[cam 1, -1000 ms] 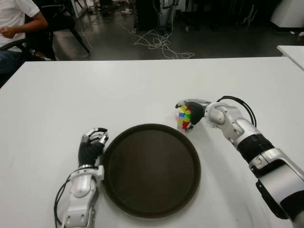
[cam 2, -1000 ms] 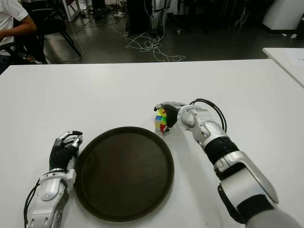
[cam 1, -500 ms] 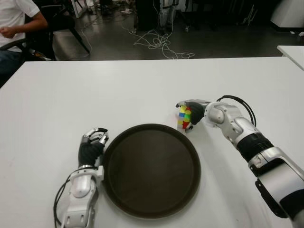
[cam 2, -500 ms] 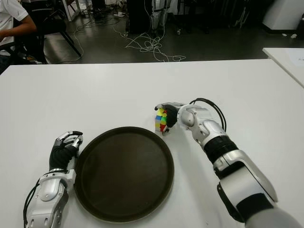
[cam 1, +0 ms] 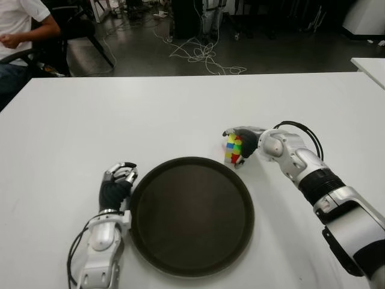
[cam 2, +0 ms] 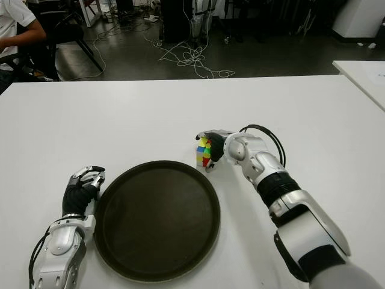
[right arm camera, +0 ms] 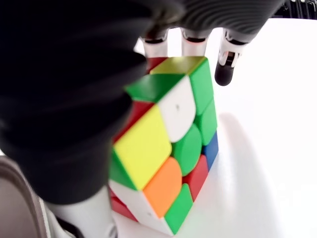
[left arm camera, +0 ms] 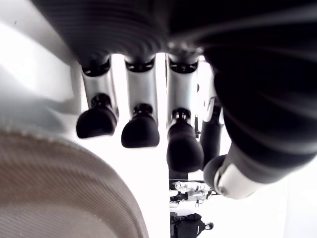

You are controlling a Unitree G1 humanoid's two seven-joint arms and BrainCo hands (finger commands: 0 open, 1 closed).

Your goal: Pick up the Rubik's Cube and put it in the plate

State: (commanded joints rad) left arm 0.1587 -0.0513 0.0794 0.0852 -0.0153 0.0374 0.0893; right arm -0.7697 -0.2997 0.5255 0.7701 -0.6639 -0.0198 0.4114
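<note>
Not yet gripped by right hand (cam 1: 245, 143), Rubik's Cube (cam 1: 233, 149) is seen just beyond far right rim of plate (cam 1: 191, 215), fingers (right arm camera: 194, 42) open around it, on white tabletop (cam 1: 150, 114). Left hand (cam 1: 115, 183) shown just left of plate, fingers curled, nothing held.

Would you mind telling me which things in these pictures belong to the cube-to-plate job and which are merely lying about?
Part of the job:
- Rubik's Cube, on the table just beyond the plate's far rim
- plate, dark, round, holding nothing
- right hand, fingers open around the cube

Not part of it:
- left hand, curled, left of the plate
- white table
- cables on the floor
- seated person at far left
</note>
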